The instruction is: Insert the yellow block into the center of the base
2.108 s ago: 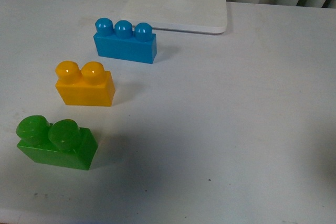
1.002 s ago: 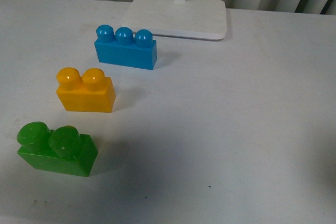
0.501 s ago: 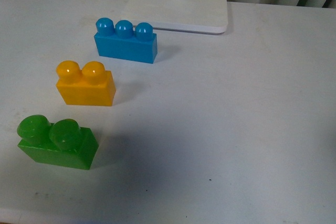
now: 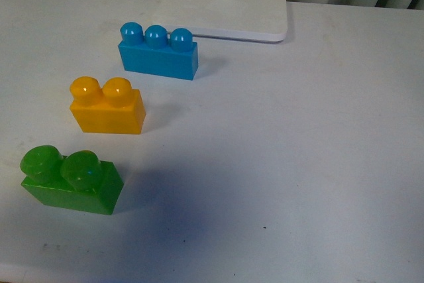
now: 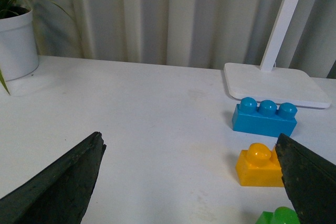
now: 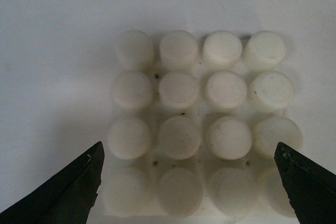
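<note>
A white tabletop carries a slanted row of bricks. The green brick sits nearer than the yellow block and to its left. The blue brick lies beyond the block to its right, with the stand further still. The left pincer gapes wide and empty, clear of the yellow block. The right pincer hangs wide over the base, holding nothing.

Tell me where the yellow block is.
In the front view the yellow block stands left of centre, between the blue brick behind it and the green brick nearer the camera.
</note>
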Controlling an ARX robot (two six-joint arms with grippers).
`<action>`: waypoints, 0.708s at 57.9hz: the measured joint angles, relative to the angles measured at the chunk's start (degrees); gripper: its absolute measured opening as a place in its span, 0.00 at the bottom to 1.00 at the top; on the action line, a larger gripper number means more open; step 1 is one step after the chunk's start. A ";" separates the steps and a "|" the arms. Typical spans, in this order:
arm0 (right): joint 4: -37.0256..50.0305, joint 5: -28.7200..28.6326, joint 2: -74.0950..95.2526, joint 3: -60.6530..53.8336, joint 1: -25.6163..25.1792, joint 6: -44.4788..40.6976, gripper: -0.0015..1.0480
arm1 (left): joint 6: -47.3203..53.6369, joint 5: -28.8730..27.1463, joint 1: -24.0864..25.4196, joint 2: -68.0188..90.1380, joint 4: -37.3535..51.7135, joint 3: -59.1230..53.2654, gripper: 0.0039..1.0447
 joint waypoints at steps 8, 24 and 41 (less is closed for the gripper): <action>-2.25 -0.42 5.64 4.00 -1.44 -2.21 0.91 | -0.02 0.00 0.00 0.00 0.00 0.00 0.94; -3.65 -1.86 9.22 7.48 -2.40 -4.48 0.91 | -0.02 -0.02 0.00 0.00 0.00 0.00 0.94; -6.25 -4.39 9.92 9.31 -2.99 -4.55 0.91 | -0.02 -0.02 0.00 0.00 0.00 0.00 0.94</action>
